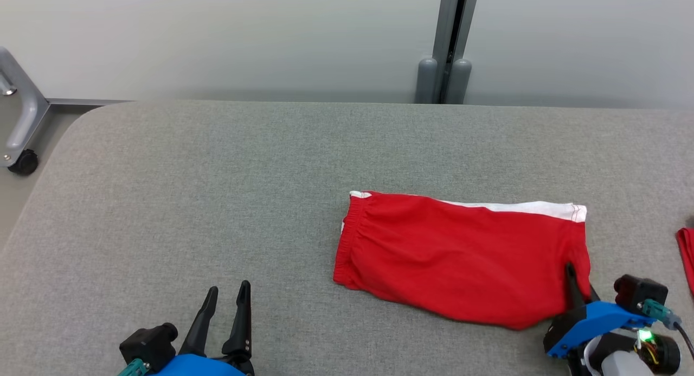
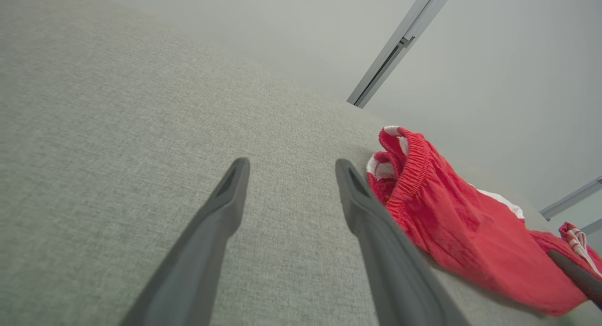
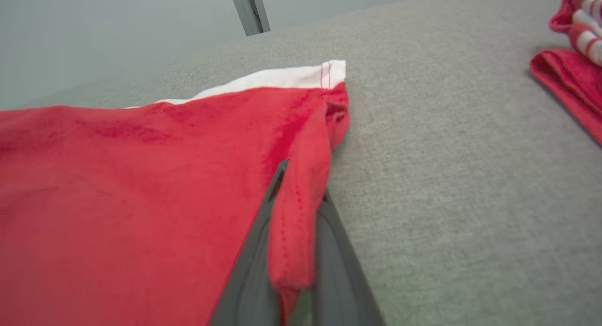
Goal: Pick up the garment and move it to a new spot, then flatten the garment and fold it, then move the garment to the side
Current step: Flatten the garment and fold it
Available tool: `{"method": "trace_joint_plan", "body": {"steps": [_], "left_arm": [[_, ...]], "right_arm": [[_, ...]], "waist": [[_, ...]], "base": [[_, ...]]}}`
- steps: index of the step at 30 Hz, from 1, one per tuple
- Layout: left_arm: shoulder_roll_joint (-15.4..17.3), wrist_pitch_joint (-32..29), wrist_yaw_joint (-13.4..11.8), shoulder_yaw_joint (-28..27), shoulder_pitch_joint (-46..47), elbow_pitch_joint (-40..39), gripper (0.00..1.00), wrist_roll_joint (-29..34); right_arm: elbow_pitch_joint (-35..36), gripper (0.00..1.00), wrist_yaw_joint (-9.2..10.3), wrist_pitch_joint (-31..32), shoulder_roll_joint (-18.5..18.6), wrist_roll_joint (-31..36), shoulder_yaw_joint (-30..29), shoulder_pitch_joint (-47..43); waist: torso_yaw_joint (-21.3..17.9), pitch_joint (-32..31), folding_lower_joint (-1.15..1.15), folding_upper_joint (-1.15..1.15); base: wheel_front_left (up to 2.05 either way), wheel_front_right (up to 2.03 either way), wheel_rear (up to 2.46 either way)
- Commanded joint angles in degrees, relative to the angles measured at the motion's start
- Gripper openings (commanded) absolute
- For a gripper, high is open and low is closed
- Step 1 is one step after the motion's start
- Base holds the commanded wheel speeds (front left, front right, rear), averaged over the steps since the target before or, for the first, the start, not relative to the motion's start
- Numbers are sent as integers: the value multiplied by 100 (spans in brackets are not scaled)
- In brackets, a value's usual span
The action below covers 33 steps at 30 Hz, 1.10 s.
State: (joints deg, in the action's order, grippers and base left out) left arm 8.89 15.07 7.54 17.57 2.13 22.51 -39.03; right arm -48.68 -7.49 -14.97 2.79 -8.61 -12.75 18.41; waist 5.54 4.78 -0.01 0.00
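On grey table [image 1: 217,175], R fingers [image 3: 249,279] pinch red shorts [image 1: 461,256] hem.

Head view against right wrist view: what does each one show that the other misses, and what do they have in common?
Head view adds: the open left gripper apart from the red shorts, their elastic waistband, and a caster wheel beside the table. Right wrist view adds: a close look at the right gripper shut on the hem, red cloth pinched between its fingers. Both share: the red shorts with their white stripe, the grey table, and a second red garment to the right.
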Motion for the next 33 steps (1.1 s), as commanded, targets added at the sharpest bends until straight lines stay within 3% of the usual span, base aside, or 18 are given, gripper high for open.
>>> {"method": "trace_joint_plan", "body": {"steps": [1,6,16,17,18,19,24,28,33], "left_arm": [[-2,11,-10,25,-26,18,100,31],[14,11,-10,92,42,72,100,-22],[81,11,-10,198,166,207,100,-116],[92,11,-10,208,171,214,100,-109],[111,11,-10,207,173,227,100,-105],[126,11,-10,195,168,244,100,-101],[161,11,-10,47,127,305,100,-60],[139,11,-10,-90,116,313,100,19],[108,11,-10,-379,118,229,100,407]], "right_arm": [[138,0,0,-26,22,32,52,43],[646,0,-1,-25,12,-266,807,348],[809,0,0,-23,21,-1601,3608,802],[765,17,0,-22,27,-1689,3812,844],[712,75,0,-22,26,-1792,4038,868],[752,100,0,-25,26,-1955,4195,902],[960,100,0,-21,26,-2434,4840,881],[1120,100,0,-22,27,-2493,4942,808],[1457,100,0,-22,27,-2009,4195,524]], "waist": [[21,9,1,0],[123,27,1,0],[538,46,1,0],[571,51,1,0],[597,52,1,0],[616,48,1,0],[569,-4,1,0],[455,-42,1,0],[201,-103,1,0]], "base": [[0,0,0],[0,0,0],[0,0,0],[0,0,0],[0,0,0],[0,0,0],[0,0,0],[0,0,0],[0,0,0]]}}
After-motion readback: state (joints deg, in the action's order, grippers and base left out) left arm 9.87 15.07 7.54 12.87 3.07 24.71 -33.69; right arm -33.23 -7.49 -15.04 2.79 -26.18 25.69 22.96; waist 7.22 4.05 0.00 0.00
